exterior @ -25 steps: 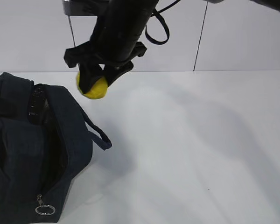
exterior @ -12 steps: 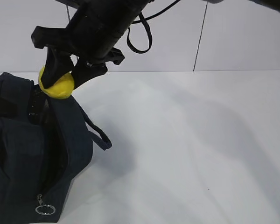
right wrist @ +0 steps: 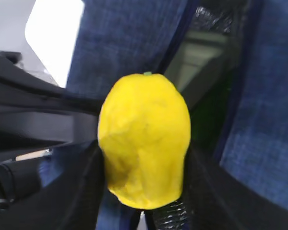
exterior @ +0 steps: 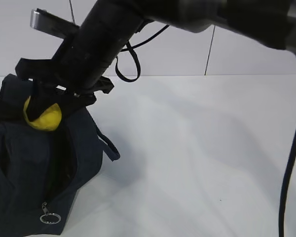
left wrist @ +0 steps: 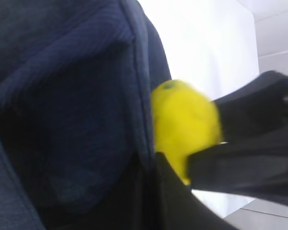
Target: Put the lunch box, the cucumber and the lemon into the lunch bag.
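A white bench [exterior: 197, 148] under pale wall panels. Nearest us, the soft lunch bag [exterior: 24, 168] sags open; above its mouth our right tool [right wrist: 144, 158] pinches the lemon [right wrist: 144, 139] across its firm, bumpy middle, a light, secure hold.

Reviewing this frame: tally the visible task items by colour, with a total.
Yellow: 1, the lemon in the right claw
Navy: 1, the lunch bag
Pale green: 1, the lunch box inside the bag
Total: 3
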{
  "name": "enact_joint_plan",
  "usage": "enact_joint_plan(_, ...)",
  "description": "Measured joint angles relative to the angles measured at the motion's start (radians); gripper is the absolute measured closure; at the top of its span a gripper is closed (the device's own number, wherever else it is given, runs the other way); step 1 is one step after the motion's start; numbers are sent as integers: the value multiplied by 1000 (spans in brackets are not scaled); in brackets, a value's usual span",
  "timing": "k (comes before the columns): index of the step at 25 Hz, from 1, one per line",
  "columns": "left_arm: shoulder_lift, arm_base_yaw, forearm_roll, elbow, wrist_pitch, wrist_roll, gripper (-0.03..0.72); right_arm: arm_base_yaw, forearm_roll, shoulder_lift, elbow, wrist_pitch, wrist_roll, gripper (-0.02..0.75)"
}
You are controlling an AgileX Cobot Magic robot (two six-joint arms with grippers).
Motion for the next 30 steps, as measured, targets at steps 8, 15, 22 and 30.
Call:
enact_joint_plan(8,0,0,-3,0,6,4,694,3,-79,10,0,6,-53,367)
enact_joint_plan(15,0,0,-4,0,6,4,694,3,-82,10,0,17,-115,237)
enact_joint_plan(22,0,0,-4,0,6,4,694,3,-80,10,0,26,-136,169)
enact_joint_plan(30,0,0,-4,0,6,4,694,-10,-102,10,-4,32,-138,167)
